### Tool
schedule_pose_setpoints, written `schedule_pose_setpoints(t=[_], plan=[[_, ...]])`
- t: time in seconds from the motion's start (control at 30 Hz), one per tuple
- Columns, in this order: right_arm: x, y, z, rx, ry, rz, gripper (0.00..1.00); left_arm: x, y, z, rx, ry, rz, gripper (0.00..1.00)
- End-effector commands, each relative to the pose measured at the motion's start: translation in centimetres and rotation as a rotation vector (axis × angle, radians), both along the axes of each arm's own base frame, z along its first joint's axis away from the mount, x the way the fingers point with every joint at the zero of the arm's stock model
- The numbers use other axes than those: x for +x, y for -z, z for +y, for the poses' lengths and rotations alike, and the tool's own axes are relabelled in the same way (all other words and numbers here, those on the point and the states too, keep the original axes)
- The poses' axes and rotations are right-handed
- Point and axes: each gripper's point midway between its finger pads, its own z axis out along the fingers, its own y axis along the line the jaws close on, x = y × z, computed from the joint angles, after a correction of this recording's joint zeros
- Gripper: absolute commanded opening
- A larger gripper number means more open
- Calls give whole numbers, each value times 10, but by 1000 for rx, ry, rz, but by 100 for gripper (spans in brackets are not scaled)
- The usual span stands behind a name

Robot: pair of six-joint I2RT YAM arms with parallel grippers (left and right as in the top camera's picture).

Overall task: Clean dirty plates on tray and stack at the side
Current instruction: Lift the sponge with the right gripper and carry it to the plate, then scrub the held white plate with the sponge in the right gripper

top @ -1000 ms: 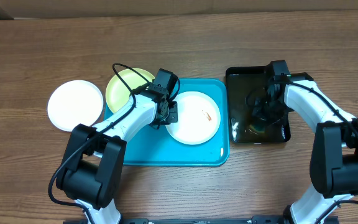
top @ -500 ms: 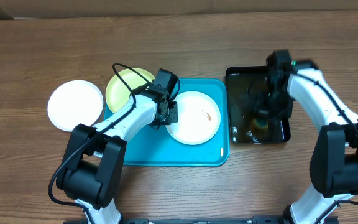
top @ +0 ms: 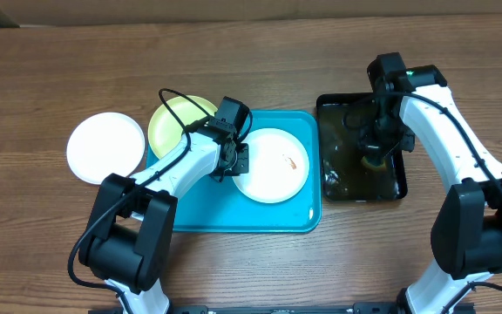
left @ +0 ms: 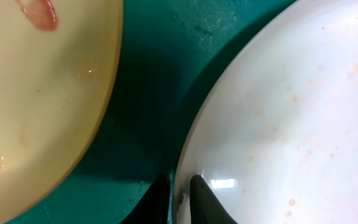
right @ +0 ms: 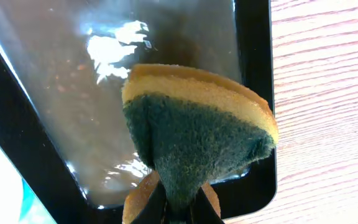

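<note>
The turquoise tray [top: 234, 218] lies in the middle of the wooden bench [top: 251, 61]. On its right half lies a smeared white plate [top: 268, 179], flat, with a small orange smear [top: 293, 161] near its right side. The left claw [left: 178, 196] is at the left edge of this plate. In the left wrist view its two dark fingers [left: 205, 200] stand close together, one over the plate surface and one outside above the tray, and the thin rim passes between them, but the claw is not pinching the rim yet.

A lime-green plate [top: 177, 126] sits at the far left corner of the tray. A part of it is over the tray and a part reaches out over the bench. It is just beside the smeared white plate, with a narrow strip of tray between the two, and it carries a pinkish-orange spot [left: 39, 12]. A second white plate [top: 105, 148] lies on the bench, to the left of the tray and off it, near the lime-green plate.

To the right of the tray, just beside it, stands a glossy black basin [top: 334, 109] with a shallow dark liquid inside. The right claw [right: 180, 208] is above this basin, pressed together on a sponge [right: 197, 137], yellow with a dark green scouring side, which is squeezed into a fold. I cannot tell if the sponge touches the liquid.
</note>
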Motion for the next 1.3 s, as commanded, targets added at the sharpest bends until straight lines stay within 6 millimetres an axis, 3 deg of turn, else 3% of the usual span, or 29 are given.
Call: schedule_pose_setpoints(t=[0.0,0.27,0.67,0.77,1.03,1.27], plan=[[2,-4,5,32,-6,-15,4,-6,8,-1,9,24,23,13],[1,-4,8,46,-31,-12,4,-7,8,-2,6,25,28,4],[21,-18,30,68,-228,-88,4,-7,8,-2,3,25,29,4],[22,-22,46,71,-283,-104,4,-7,8,-2,3,25,29,4],[12,-34,127,19,-537,-179,4,-7,8,-2,3,25,28,4],[11,-25,153,-131,-651,-266,4,-7,8,-2,3,25,29,4]])
